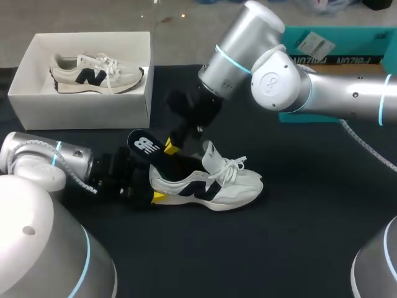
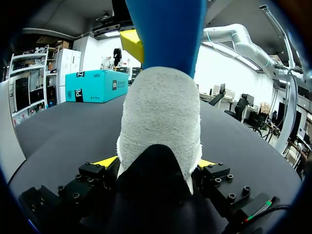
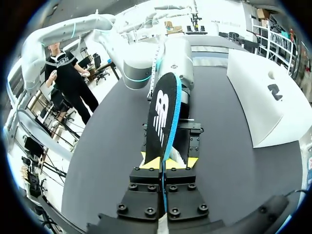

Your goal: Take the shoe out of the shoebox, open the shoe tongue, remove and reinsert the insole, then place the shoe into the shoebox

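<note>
While the left gripper [image 1: 155,191] pinches the heel of the sneaker [image 1: 214,185] from both sides, with the fingers spread to heel width, the shoe sits sole-down on the black table [image 1: 298,242] with its toe pointing away from that gripper. In the left wrist view the heel fills the gap and touches both yellow fingertips [image 2: 105,162]. The right gripper [image 1: 170,149] is just above the shoe's collar, closed nearly flat on the insole [image 1: 144,146]. The right wrist view shows the insole edge-on between the fingers, black logo face on one side and blue on the other. One end of the insole sticks out past the right gripper, over the left gripper; the other end runs down into the shoe. The tongue [image 1: 211,151] stands up. The shoebox [image 1: 87,105] is well apart from both grippers and has a second sneaker [image 1: 96,74] inside.
</note>
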You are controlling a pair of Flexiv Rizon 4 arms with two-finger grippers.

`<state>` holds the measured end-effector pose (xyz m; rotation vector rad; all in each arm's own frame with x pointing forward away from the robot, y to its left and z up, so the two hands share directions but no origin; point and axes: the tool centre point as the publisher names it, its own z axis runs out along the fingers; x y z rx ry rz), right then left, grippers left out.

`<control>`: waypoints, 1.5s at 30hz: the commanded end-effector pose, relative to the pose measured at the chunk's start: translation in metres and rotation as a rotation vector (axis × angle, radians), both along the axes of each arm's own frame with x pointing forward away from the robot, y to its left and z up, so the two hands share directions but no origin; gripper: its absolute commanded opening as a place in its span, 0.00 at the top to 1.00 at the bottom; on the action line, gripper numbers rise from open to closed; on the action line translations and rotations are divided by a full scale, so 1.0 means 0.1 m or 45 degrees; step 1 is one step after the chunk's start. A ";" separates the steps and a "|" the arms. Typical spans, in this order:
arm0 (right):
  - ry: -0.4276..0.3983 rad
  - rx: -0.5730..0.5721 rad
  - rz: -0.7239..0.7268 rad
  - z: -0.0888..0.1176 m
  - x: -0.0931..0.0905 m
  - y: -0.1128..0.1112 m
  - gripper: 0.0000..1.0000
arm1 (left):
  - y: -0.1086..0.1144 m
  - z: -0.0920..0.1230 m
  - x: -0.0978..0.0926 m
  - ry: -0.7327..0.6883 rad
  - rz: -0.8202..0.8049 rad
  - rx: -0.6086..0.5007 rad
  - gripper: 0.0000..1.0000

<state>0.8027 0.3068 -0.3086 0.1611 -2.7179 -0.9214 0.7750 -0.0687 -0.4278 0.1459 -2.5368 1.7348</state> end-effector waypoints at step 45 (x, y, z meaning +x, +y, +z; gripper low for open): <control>0.174 0.458 -0.449 1.87 0.47 -0.23 1.00 | 0.00 -0.03 0.02 0.002 -0.002 0.002 1.00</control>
